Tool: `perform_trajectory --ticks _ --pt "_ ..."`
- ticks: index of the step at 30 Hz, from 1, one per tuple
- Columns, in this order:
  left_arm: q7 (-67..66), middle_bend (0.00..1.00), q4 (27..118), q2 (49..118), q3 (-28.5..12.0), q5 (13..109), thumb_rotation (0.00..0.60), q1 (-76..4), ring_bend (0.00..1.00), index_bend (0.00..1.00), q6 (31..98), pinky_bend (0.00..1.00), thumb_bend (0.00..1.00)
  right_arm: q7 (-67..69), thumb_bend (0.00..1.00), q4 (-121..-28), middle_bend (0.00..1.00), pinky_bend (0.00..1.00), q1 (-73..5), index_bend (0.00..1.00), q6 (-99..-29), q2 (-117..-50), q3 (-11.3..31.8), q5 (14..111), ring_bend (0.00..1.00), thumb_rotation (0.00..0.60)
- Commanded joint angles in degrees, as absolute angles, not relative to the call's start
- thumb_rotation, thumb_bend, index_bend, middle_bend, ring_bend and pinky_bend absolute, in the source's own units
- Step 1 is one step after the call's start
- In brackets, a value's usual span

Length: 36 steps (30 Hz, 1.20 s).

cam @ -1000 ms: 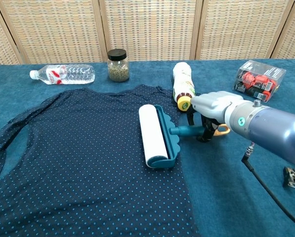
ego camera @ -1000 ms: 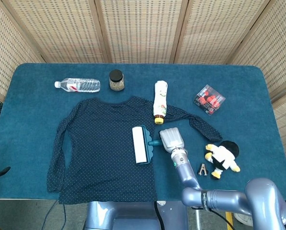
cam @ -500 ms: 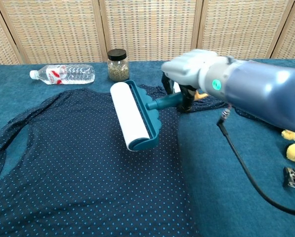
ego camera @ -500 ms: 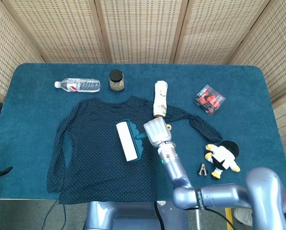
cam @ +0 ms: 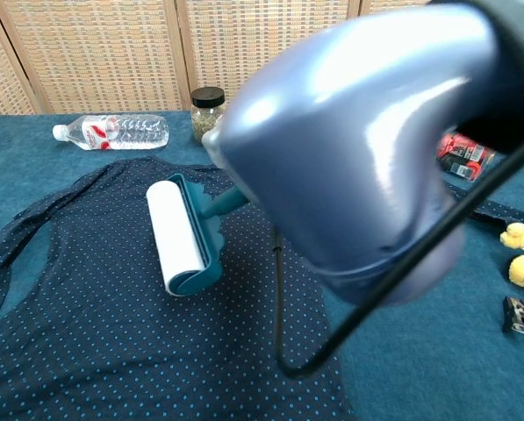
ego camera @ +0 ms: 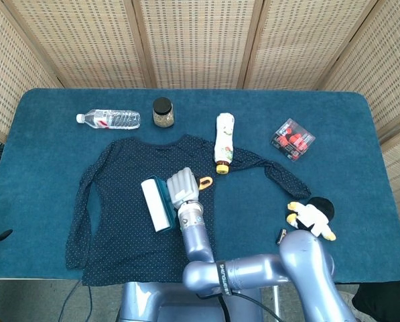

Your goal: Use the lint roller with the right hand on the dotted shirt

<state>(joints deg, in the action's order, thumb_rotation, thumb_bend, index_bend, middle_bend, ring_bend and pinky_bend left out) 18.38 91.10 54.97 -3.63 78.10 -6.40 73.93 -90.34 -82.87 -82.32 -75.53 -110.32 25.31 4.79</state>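
The dotted shirt (ego camera: 112,194) lies flat on the blue table, navy with small light dots; in the chest view the dotted shirt (cam: 95,333) fills the lower left. My right hand (ego camera: 184,185) grips the teal handle of the lint roller (ego camera: 156,205), whose white roll rests on the middle of the shirt. In the chest view the lint roller (cam: 179,238) lies on the cloth, and my right arm blocks about a third of the frame and hides the hand. The handle's orange end loop (ego camera: 204,181) sticks out past the hand. My left hand's fingertips show at the left edge of the head view.
Along the back stand a water bottle (ego camera: 109,119), a dark-lidded jar (ego camera: 162,113) and a white squeeze bottle (ego camera: 223,141). A red packet (ego camera: 293,139) lies back right. A plush toy (ego camera: 311,218) and a small clip (cam: 521,315) sit at the right front.
My right hand has swept the lint roller leftward, from the shirt's right edge across to its middle. The arm now blocks about a third of the chest view.
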Motion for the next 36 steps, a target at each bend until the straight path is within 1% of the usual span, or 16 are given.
perform_trajectory --ticks 1,7,14,20,27,30,36 --pt "18.6 0.00 90.9 55.0 -3.7 77.9 0.600 -6.6 0.00 0.00 73.5 0.00 0.00 -91.2 0.81 -80.4 1.00 1.00 -83.7 0.72 -74.7 -112.3 25.8 4.1 1.00 0.600" --pt "17.9 0.00 90.6 55.3 -3.7 77.2 0.600 -7.3 0.00 0.00 72.0 0.00 0.00 -92.2 0.82 -75.8 1.00 1.00 -85.1 0.73 -73.5 -115.5 24.7 3.8 1.00 0.600" --pt "16.9 0.00 90.7 55.5 -3.7 76.7 0.600 -7.5 0.00 0.00 71.7 0.00 0.00 -93.0 0.82 -73.2 1.00 1.00 -83.6 0.73 -73.5 -116.1 22.4 3.8 1.00 0.600" --pt "16.4 0.00 90.4 55.8 -3.7 76.5 0.600 -7.7 0.00 0.00 71.3 0.00 0.00 -93.5 0.82 -73.2 1.00 1.00 -79.6 0.73 -74.9 -113.1 18.1 5.5 1.00 0.600" --pt "15.5 0.00 90.8 56.0 -3.5 76.7 0.600 -8.0 0.00 0.00 71.0 0.00 0.00 -93.9 0.82 -72.4 1.00 1.00 -75.3 0.73 -75.7 -109.8 15.3 6.3 1.00 0.600" --pt "15.0 0.00 91.0 56.0 -3.5 76.6 0.600 -8.1 0.00 0.00 71.0 0.00 0.00 -94.2 0.82 -71.8 1.00 1.00 -74.1 0.73 -75.7 -109.3 15.4 6.0 1.00 0.600" --pt "14.8 0.00 91.2 56.0 -3.6 76.3 0.600 -8.1 0.00 0.00 71.0 0.00 0.00 -95.3 0.82 -72.9 1.00 1.00 -74.0 0.73 -76.2 -109.9 16.0 7.0 1.00 0.600"
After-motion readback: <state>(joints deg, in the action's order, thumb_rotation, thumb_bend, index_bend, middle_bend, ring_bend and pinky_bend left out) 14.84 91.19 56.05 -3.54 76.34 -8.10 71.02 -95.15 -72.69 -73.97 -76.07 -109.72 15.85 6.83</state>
